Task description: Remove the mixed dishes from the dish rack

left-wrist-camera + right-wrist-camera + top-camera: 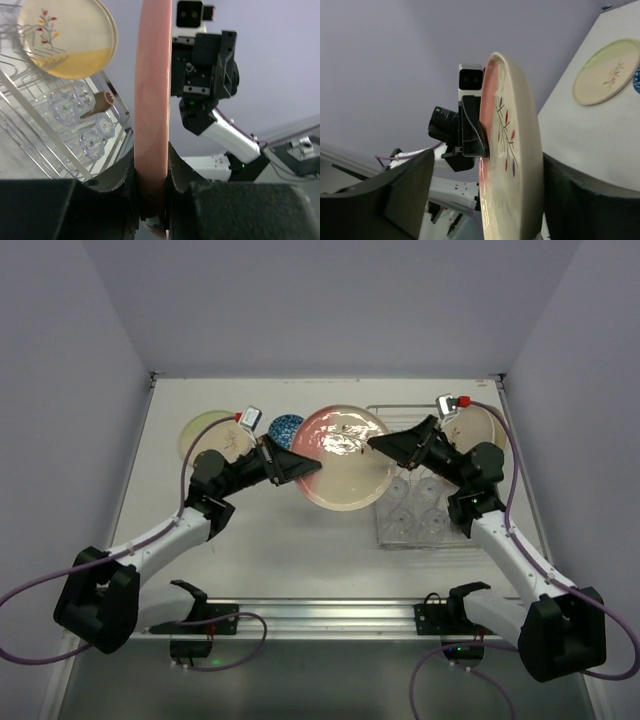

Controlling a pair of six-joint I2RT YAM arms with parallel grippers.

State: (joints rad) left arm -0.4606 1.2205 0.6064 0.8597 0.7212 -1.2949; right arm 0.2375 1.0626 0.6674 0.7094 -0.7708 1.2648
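A large plate (345, 458) with a pink-to-cream glaze and a leaf sprig hangs in the air over the table's middle. My left gripper (305, 468) is shut on its left rim, and the left wrist view shows the rim (152, 100) pinched edge-on between the jaws (151, 170). My right gripper (378, 443) stands open around the opposite rim. In the right wrist view the plate (512, 165) sits between the spread fingers, with a wide gap to the left finger (405, 190). The dish rack (385, 532) lies at the right, holding a cream plate (470, 425) and several clear glasses (415, 510).
A cream plate (210, 435) lies flat on the table at the back left, with a blue-patterned bowl (286, 426) beside it. In the left wrist view, a small brown cup (102, 101) lies among the glasses (65, 105) in the rack (30, 130). Walls enclose the table on three sides.
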